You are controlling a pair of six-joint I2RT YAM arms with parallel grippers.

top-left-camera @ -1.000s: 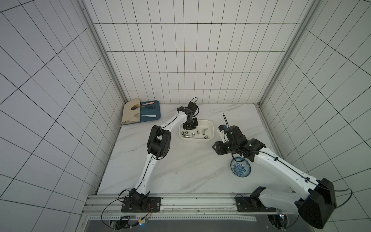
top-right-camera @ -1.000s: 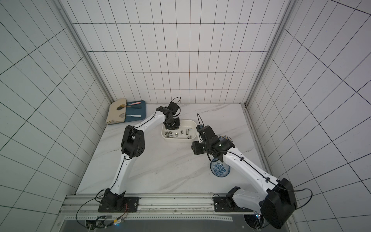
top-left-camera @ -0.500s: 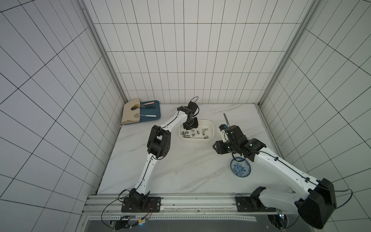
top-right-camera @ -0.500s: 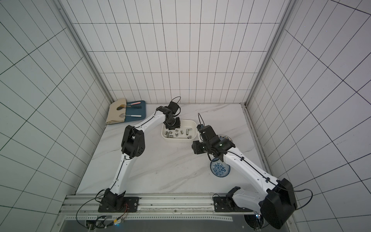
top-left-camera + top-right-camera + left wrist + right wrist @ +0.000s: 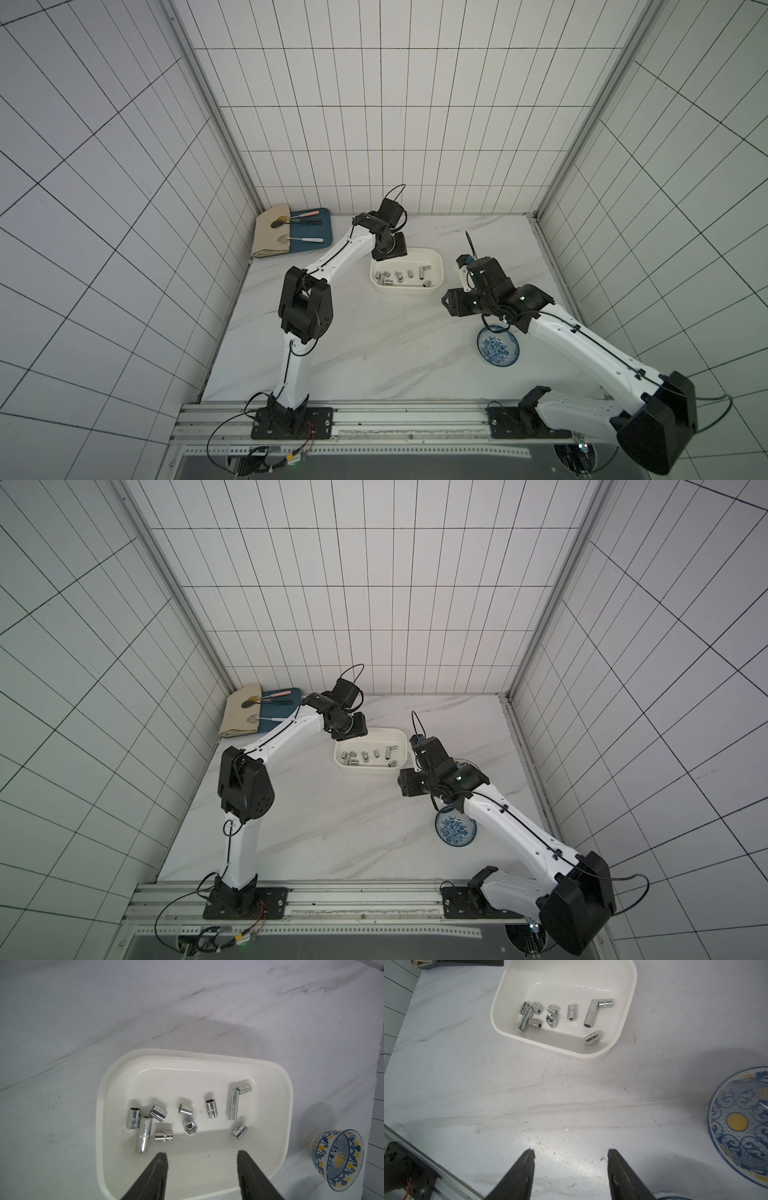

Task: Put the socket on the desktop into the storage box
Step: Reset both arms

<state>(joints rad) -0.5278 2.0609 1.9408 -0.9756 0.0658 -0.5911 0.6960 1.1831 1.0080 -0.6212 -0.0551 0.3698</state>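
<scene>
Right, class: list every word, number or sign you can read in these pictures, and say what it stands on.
No text can be read.
Sockets in the box: faint stamped marks, too small and blurred to read.
Bowl: painted pattern only, no lettering.

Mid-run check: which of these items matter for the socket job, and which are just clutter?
Job in hand:
- sockets, all lying in the storage box
- desktop
- left tool and right tool, both open and empty

Lying about:
- blue-patterned bowls
- blue tray with cutlery
- beige cloth
</scene>
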